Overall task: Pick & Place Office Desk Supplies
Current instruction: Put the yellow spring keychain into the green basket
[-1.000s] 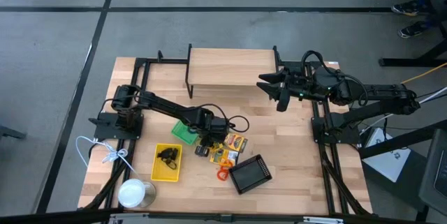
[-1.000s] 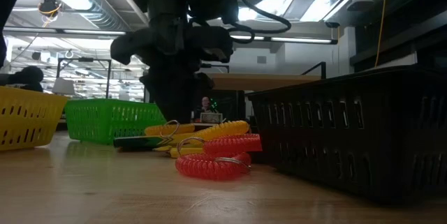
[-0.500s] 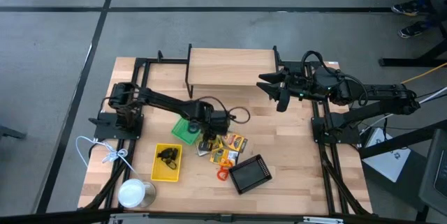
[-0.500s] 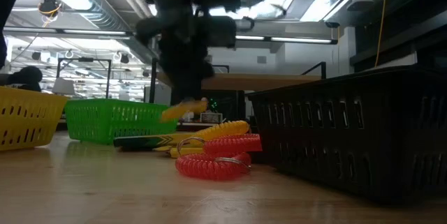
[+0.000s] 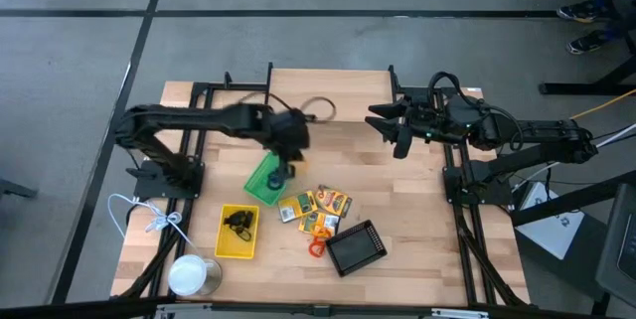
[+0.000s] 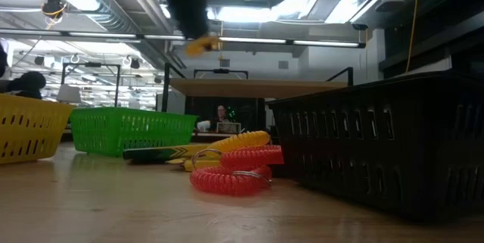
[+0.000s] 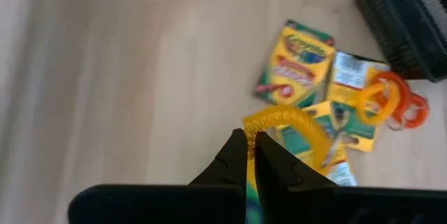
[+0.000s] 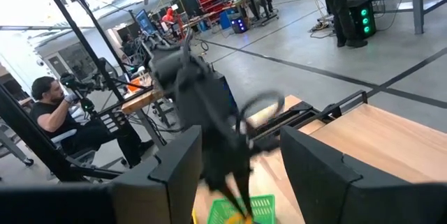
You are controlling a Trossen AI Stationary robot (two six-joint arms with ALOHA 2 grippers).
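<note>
My left gripper point(image 5: 284, 165) hangs raised above the green tray point(image 5: 262, 184), shut on a yellow coil loop point(image 7: 288, 123), which the low view shows high over the table point(image 6: 203, 45). The printed boxes point(image 5: 318, 203) and an orange coil loop point(image 5: 318, 247) lie flat beside the black mesh tray point(image 5: 356, 247). Small black clips point(image 5: 238, 223) lie in the yellow tray point(image 5: 237, 244). In the low view, a red-orange coil point(image 6: 231, 173) and a second yellow coil point(image 6: 238, 140) rest on the wood. My right gripper point(image 5: 390, 128) waits open over the table's far right. My left gripper pinches the yellow coil loop between its two shut fingers point(image 7: 237, 155) at one end of the coil point(image 7: 253, 122). The fingers come from above, pointing down. The coil is lifted clear of the table and arcs out sideways from the fingertips.
A raised wooden shelf point(image 5: 330, 95) stands at the far edge. A white round can point(image 5: 192, 275) sits at the near left corner, a white cord point(image 5: 149, 218) beside it. Bare wood lies between the boxes and the right arm. People sit in the room beyond.
My left gripper has risen from the pile of boxes and moved toward the far edge and slightly left, over the green tray. It shut and carried the yellow coil loop up, clear of the table. The right arm kept still.
</note>
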